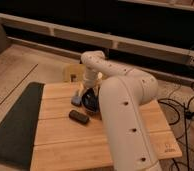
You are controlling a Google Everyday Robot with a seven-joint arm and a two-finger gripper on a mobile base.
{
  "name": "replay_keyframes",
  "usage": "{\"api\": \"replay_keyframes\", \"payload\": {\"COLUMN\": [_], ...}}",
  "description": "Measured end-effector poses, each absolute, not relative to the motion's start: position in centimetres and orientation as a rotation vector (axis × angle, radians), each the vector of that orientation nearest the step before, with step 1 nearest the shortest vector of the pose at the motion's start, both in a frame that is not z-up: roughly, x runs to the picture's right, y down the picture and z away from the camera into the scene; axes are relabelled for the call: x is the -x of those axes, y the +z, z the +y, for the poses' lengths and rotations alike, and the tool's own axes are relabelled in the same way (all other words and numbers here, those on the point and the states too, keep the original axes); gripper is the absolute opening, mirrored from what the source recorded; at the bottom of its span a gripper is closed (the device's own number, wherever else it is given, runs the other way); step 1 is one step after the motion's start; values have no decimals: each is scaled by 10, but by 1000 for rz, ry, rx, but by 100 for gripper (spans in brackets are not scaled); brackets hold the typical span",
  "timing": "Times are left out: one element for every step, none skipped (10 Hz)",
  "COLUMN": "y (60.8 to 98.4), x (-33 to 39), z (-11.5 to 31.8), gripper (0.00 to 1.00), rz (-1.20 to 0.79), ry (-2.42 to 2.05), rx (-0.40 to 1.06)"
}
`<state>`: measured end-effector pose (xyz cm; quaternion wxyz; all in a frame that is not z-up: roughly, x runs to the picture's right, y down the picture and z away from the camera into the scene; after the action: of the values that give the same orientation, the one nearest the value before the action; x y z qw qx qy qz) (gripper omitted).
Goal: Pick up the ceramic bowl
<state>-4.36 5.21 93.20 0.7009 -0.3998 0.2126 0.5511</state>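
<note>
The ceramic bowl is round, black and glossy and sits on the wooden table near its far middle. My big white arm hides its right part. My gripper hangs down from the bent wrist, right over the bowl's left rim or touching it. A small blue-grey block lies just left of the bowl, close to the gripper. A small black oblong block lies in front of the bowl.
A dark mat lies beside the table's left edge. A yellowish seat stands behind the table's far edge. Cables lie on the floor at the right. A dark wall with pale ledges runs behind.
</note>
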Motion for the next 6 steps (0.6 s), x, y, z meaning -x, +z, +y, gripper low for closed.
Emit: {"api": "replay_keyframes", "payload": {"y": [938, 945, 952, 957, 960, 963], "x": [45, 48, 50, 52, 55, 56], "z": [55, 59, 59, 57, 52, 47], "gripper": [65, 63, 55, 45, 34, 25], "rz": [483, 492, 493, 486, 473, 464], "ry": [1218, 1206, 1200, 1194, 1195, 1196], "rx": [904, 922, 932, 933, 930, 924]}}
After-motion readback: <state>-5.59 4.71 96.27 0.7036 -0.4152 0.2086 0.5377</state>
